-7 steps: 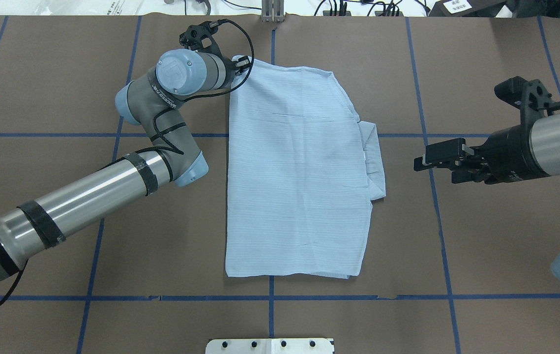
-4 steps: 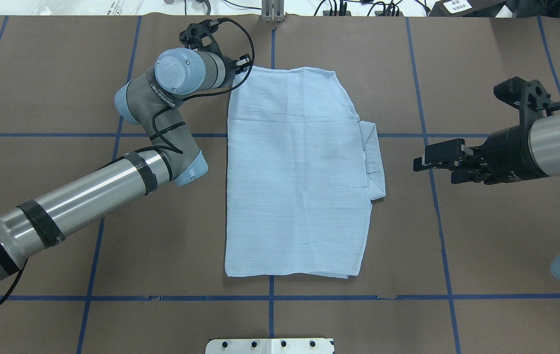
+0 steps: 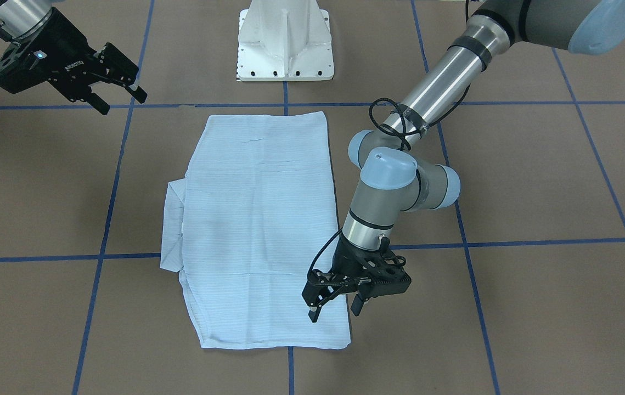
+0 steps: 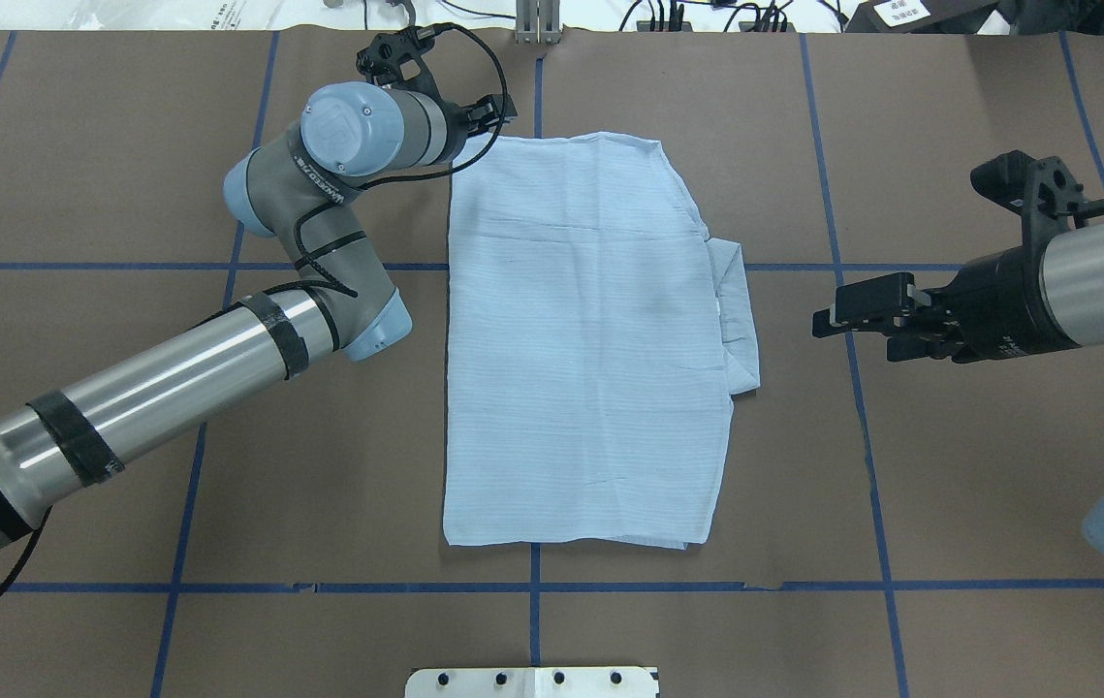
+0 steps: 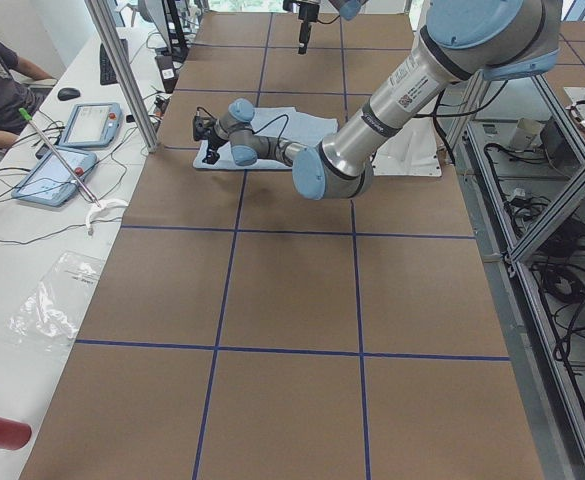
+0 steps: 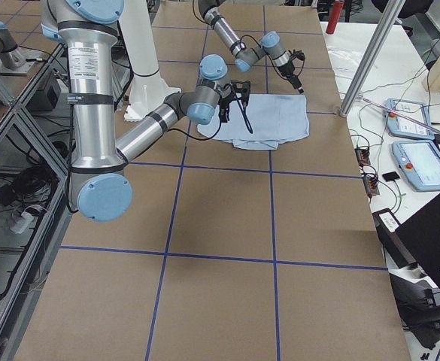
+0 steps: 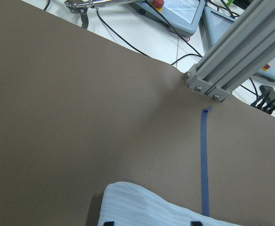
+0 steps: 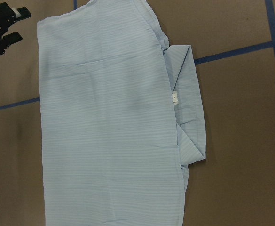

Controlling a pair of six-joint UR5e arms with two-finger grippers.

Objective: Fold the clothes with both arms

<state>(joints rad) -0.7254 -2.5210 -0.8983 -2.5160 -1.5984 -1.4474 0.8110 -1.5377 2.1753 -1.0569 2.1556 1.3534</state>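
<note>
The pale-blue, finely striped thin cloth shirt (image 4: 581, 339) lies flat on the brown paper-covered table (image 4: 949, 485), folded into a long rectangle. Its far corner on the robot's left sits right under the black two-finger left gripper (image 3: 334, 314). That gripper points down with its jaws parted and nothing held between them. In the left wrist view the rounded corner of the shirt (image 7: 151, 207) lies between the two fingertips at the bottom edge. Whether the tips touch the cloth cannot be told.

The black two-finger right gripper (image 3: 123, 101) hangs well apart from the shirt, off its right-hand side, with its fingers spread and empty. It points mostly down, tilted slightly toward the cloth.

The fabric is smooth with faint creases across it. A narrower folded flap (image 8: 189, 117) of the same cloth sticks out from under the long edge on the robot's right, with a small white tag at its inner edge.

Blue tape lines (image 4: 532, 586) divide the matt table surface into squares. A white metal pedestal base (image 3: 285, 44) stands at the robot's edge.
</note>
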